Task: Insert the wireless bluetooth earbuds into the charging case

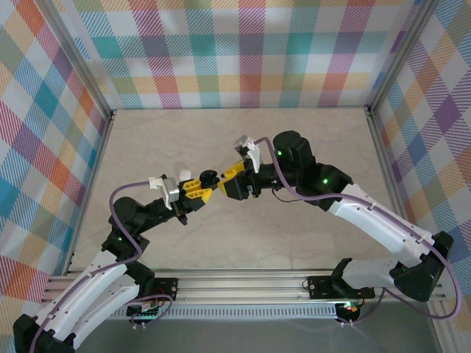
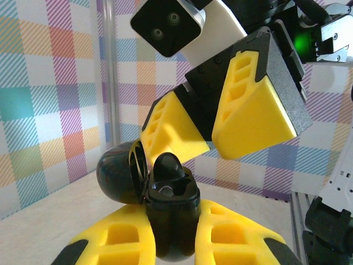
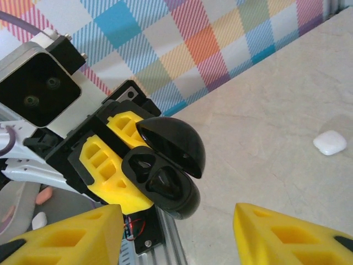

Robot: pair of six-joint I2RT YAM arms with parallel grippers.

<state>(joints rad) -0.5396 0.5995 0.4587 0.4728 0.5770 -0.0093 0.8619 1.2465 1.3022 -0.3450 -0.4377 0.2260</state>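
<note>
Though the overhead camera reduces it to a dark blob mid-table, my left wrist camera gives me the glossy black egg-shaped plastic charging case (image 2: 171, 221) in detail. The left gripper (image 2: 176, 243) is clamped on the case's lower body from both sides, and the hinged lid is swung open to the case's left. One small black stemmed earbud (image 2: 167, 167) sits in the case's mouth, its top poking above the rim.

From the right wrist camera I look into that same mouth and see two dark wells, but I cannot tell whether the second is filled. The right gripper (image 3: 175, 218) hangs close to the case's open mouth, jaws parted, gripping nothing. That view also picks up a small white rounded plastic object (image 3: 330, 142) lying on the pale tabletop (image 3: 265, 127), well apart from the case.
</note>
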